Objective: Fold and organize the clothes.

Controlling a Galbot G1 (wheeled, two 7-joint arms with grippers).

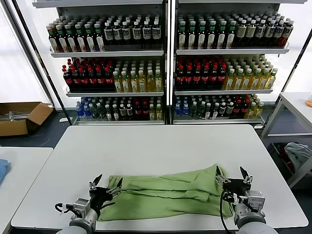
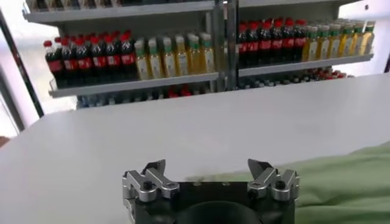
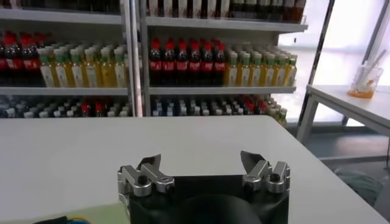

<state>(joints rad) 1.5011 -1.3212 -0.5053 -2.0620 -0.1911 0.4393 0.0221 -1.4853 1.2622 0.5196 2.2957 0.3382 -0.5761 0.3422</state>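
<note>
One of the clothes, a light green T-shirt (image 1: 165,195), lies folded into a long band across the front of the white table (image 1: 156,146). My left gripper (image 1: 108,180) stands open at the shirt's left end, fingers spread just over the cloth and holding nothing. In the left wrist view this gripper (image 2: 207,164) is empty, with green cloth (image 2: 347,182) beside it. At the shirt's right end my right gripper (image 1: 230,171) is open too. The right wrist view shows that gripper (image 3: 201,158) with only bare table between its jaws.
Shelves of bottles (image 1: 165,63) stand behind the table. A cardboard box (image 1: 19,117) sits on the floor at the left. A side table with a blue cloth (image 1: 2,170) is at the left, another white table (image 1: 297,102) at the right.
</note>
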